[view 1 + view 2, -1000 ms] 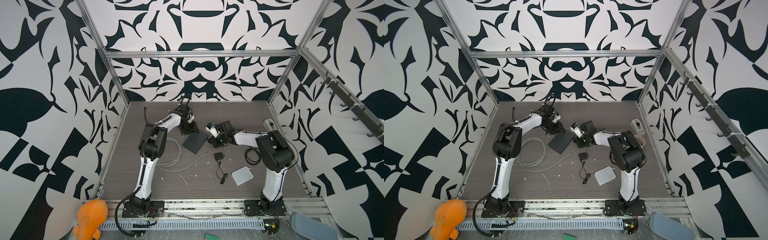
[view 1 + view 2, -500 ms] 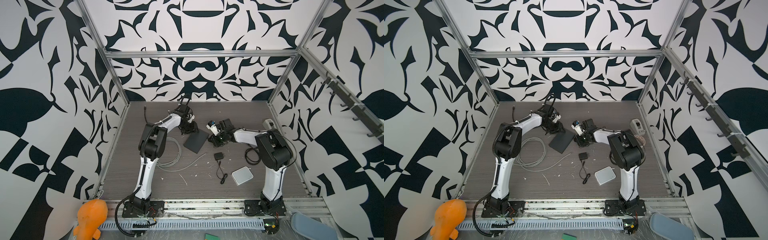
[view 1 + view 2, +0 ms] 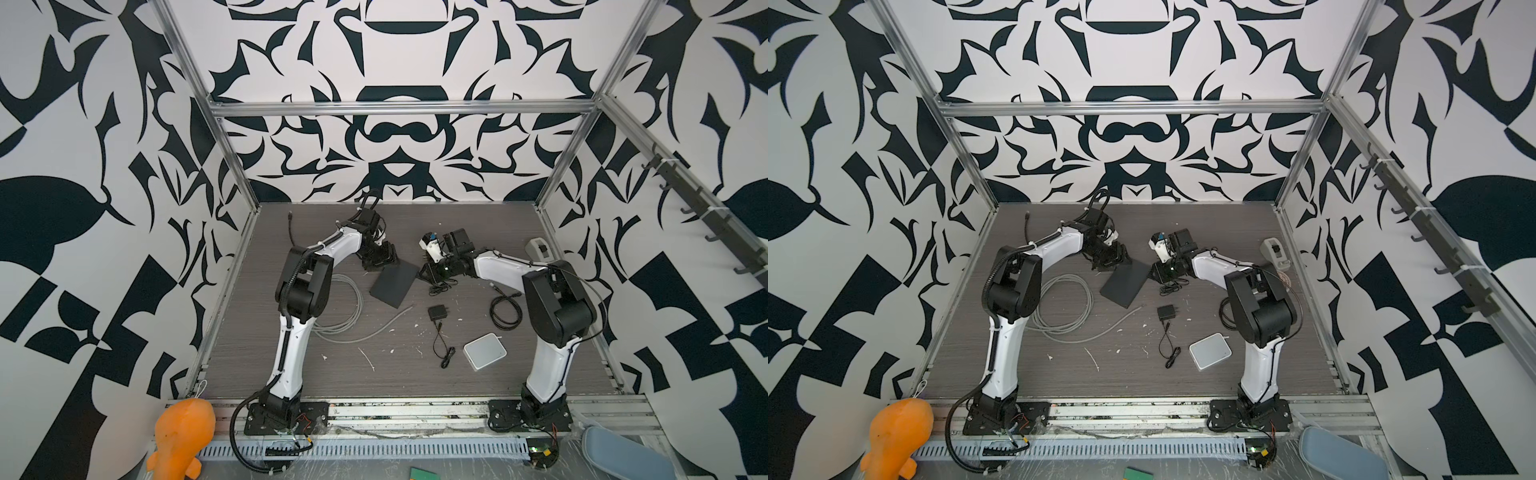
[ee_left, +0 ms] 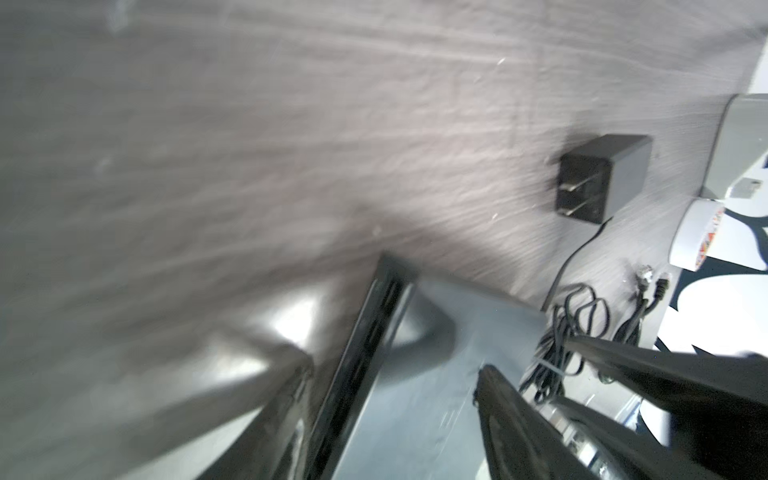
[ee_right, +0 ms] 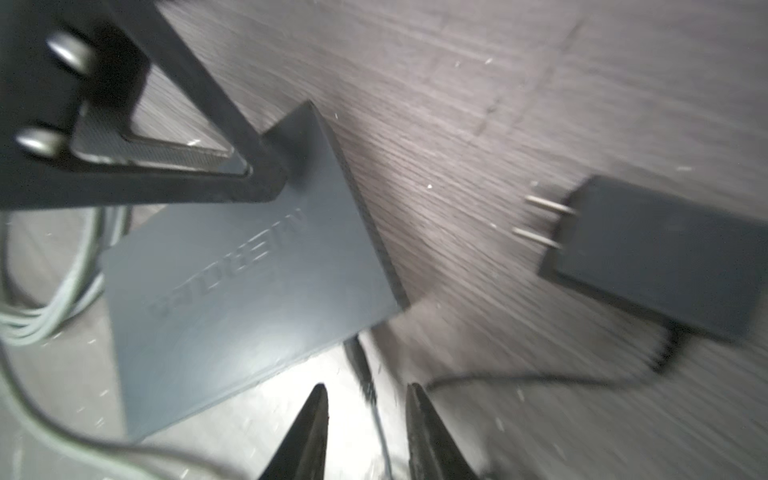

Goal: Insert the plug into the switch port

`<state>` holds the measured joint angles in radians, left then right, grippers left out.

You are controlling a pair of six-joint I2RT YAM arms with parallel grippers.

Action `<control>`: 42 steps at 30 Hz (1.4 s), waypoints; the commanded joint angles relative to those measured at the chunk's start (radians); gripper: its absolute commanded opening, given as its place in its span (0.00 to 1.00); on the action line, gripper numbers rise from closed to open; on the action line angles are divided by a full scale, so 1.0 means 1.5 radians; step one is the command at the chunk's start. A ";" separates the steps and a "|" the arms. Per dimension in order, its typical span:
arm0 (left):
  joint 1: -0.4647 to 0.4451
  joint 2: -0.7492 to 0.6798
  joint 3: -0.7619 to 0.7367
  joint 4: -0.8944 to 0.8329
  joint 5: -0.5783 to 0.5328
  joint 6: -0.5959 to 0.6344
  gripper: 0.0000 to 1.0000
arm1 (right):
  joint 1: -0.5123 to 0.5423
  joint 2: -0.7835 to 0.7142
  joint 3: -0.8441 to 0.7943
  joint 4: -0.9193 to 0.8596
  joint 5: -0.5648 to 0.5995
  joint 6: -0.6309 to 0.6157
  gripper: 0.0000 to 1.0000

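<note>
The flat black switch (image 3: pixel 392 284) (image 3: pixel 1125 284) lies mid-table in both top views. My left gripper (image 3: pixel 380 261) (image 4: pixel 390 365) stands open astride its far corner, one finger (image 4: pixel 274 411) beside the port edge (image 4: pixel 370 332) and one over the top face. My right gripper (image 3: pixel 429 274) (image 5: pixel 368 388) is open at the box's (image 5: pixel 249 282) right side. The thin black plug (image 5: pixel 360 361) lies between its fingertips, touching neither, with its tip against the box's edge near a corner. I cannot tell whether the plug sits inside the switch port.
A black power adapter (image 3: pixel 437 311) (image 5: pixel 665 257) with its thin cord lies in front of the switch. A white rounded box (image 3: pixel 485 351) sits nearer the front. Grey cable loops (image 3: pixel 345 307) lie left of the switch and a black cable coil (image 3: pixel 505 309) lies by the right arm.
My right gripper has opened off the plug, which stays at the box's edge. My left gripper's jaws have spread wider at the box's corner. My right arm has lifted and moved back a little; neither my left arm nor the box has shifted noticeably.
</note>
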<state>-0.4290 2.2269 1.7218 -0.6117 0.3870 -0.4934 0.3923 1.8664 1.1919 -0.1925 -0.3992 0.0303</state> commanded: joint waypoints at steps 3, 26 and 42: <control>0.006 -0.077 -0.079 -0.002 -0.030 -0.027 0.67 | -0.001 -0.097 -0.083 0.021 -0.041 0.174 0.37; -0.070 -0.049 -0.099 0.081 0.077 -0.102 0.63 | -0.012 0.078 0.001 0.283 -0.086 0.449 0.37; 0.007 -0.152 -0.091 0.043 -0.096 -0.056 0.64 | -0.076 -0.111 -0.039 -0.026 0.013 0.170 0.36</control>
<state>-0.4259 2.0705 1.5936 -0.5282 0.2943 -0.6159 0.2718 1.8019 1.1336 -0.1432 -0.4728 0.4088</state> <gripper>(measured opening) 0.639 0.361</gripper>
